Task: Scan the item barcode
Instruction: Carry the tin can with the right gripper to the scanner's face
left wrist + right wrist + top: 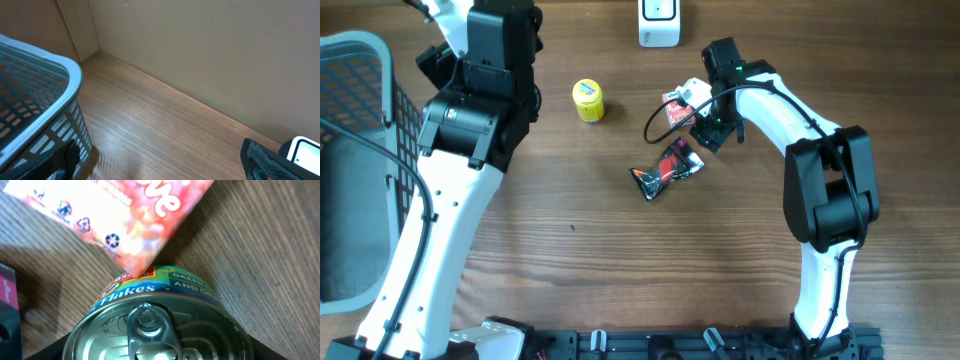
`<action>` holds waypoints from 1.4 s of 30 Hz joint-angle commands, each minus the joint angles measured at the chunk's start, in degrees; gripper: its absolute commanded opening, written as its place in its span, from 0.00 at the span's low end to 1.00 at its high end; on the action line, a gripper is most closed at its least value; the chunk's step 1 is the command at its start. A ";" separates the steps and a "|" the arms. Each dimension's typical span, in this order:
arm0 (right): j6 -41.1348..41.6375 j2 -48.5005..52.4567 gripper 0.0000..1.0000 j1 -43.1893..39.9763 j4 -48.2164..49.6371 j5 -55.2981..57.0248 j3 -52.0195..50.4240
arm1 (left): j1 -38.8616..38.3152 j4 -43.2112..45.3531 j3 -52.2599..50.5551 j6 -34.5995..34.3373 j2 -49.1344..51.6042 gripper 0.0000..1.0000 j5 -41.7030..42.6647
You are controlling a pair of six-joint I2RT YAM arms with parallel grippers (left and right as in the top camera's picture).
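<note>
Your wood-grain surface (620, 262) carries a pale, slatted plastic basket (360, 48) at its left edge and a white, rounded scanner (660, 22) at the far edge. Near the middle lies a crinkled black-and-red foil packet (665, 170), with a glossy pink printed packet (115, 215) just beyond it. Your right claw (704, 130) stands over a round tin can (160, 330) with a ring-pull lid and a "Flakes" label. Only the right wrist view shows the can; overhead, the claw hides it. The can sits between the fingers, but you cannot tell whether they clamp it. A small yellow jar (587, 100) stands apart to the left. Your left claw (165, 162) is released, gaping beside the basket.
</note>
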 commanded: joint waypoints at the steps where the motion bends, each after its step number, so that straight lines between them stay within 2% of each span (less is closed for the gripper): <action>1: 2.86 3.87 0.66 -0.24 2.16 2.32 -1.68 | 0.22 0.17 0.70 0.09 -0.81 1.00 0.28; 8: 3.34 3.87 0.65 -0.26 3.02 2.97 -1.68 | 0.33 0.17 0.70 0.11 -0.81 1.00 0.26; 19: 10.40 3.87 0.66 -0.24 12.74 2.97 -1.68 | 1.22 -0.52 0.70 0.11 -0.81 1.00 0.26; 26: 19.82 3.87 0.66 -0.24 22.69 2.69 -1.68 | 1.36 -0.70 0.70 0.11 -0.83 1.00 0.26; 31: 24.28 3.87 0.66 -0.11 27.71 -2.40 -1.68 | 1.36 -0.68 0.70 0.11 -0.83 1.00 0.26; 33: 26.56 3.87 0.71 -0.02 29.88 -3.74 -1.68 | 1.46 -0.70 0.70 0.11 -0.85 1.00 0.26; 36: 29.70 3.87 0.72 0.48 33.11 -3.76 -1.66 | 2.08 -0.72 0.70 0.09 -0.85 1.00 0.26; 42: 32.85 3.85 0.68 1.77 37.42 -3.98 -0.57 | 2.84 -0.92 0.70 0.09 -0.85 1.00 0.26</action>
